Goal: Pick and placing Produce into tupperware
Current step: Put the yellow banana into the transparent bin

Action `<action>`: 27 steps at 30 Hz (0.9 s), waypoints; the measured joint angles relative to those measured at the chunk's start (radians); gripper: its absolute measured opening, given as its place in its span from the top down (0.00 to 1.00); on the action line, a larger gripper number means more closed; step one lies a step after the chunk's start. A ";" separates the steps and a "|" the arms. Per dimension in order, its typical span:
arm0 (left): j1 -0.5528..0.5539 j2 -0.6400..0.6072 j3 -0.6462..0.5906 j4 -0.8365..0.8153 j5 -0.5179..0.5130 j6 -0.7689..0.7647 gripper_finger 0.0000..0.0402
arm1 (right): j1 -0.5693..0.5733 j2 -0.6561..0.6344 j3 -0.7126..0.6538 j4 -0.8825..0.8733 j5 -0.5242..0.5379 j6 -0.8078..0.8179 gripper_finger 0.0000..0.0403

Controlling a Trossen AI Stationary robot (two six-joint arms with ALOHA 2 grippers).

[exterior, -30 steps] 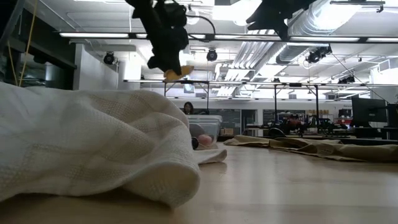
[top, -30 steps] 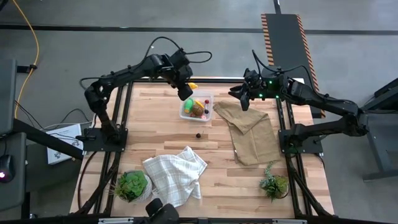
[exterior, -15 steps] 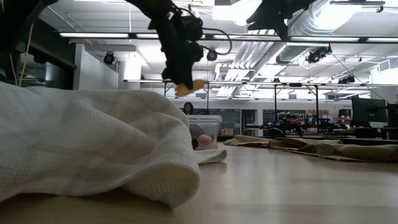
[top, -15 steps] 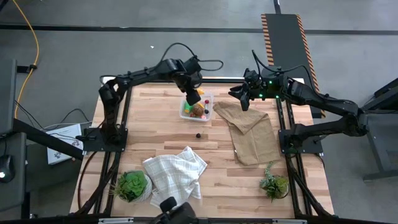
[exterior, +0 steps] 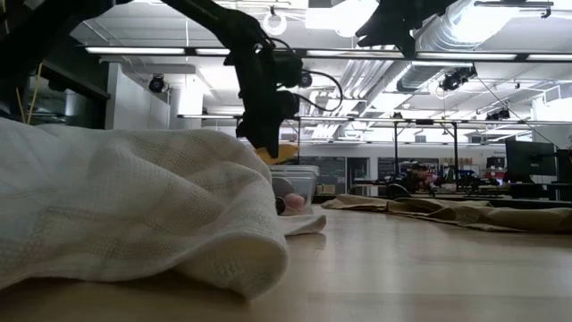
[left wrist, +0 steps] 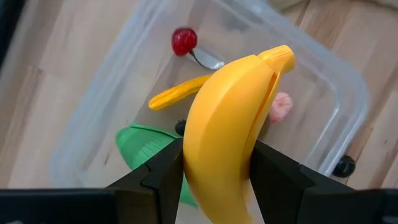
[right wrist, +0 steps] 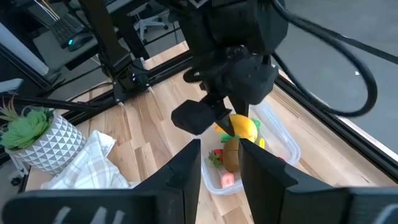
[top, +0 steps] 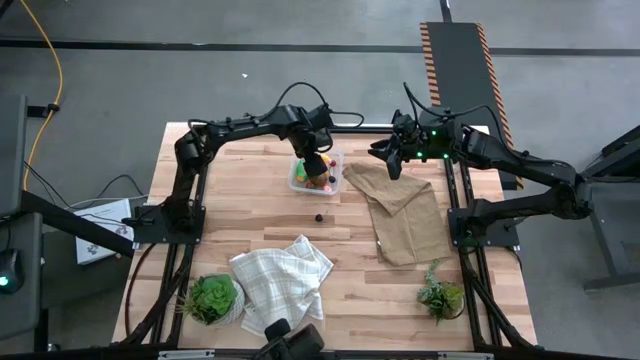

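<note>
My left gripper (top: 313,162) is shut on a yellow banana (left wrist: 224,124) and hangs just above the clear tupperware (top: 338,158), at the table's far middle. Inside the tupperware (left wrist: 336,93) lie a red berry (left wrist: 184,41), a small yellow piece (left wrist: 177,93), a green piece (left wrist: 146,143) and a pink piece (left wrist: 281,107). A dark berry (top: 319,216) rests on the wood nearer the front. My right gripper (top: 385,158) waits raised at the far right, slightly open with nothing between its fingers (right wrist: 180,180). My left gripper pinches the banana's two sides (left wrist: 193,168) between its two fingers, which come from above and point steeply down. The banana's stem end (left wrist: 280,56) juts out past the fingertips. The banana (exterior: 284,152) is lifted clear, over the tupperware's opening.
A brown cloth (top: 405,210) lies at the right, below my right arm. A white checked cloth (top: 283,280) is bunched near the front edge. Potted plants stand at the front left (top: 212,297) and front right (top: 441,295).
My left gripper has carried the banana down and toward the table's right and near side, from beyond the tupperware's far left corner to just above its opening. It stays shut on the banana. My right arm has kept still.
</note>
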 joint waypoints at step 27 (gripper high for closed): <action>0.000 0.029 0.000 0.006 0.071 0.017 0.60 | -0.001 0.000 0.000 -0.007 0.000 -0.061 0.75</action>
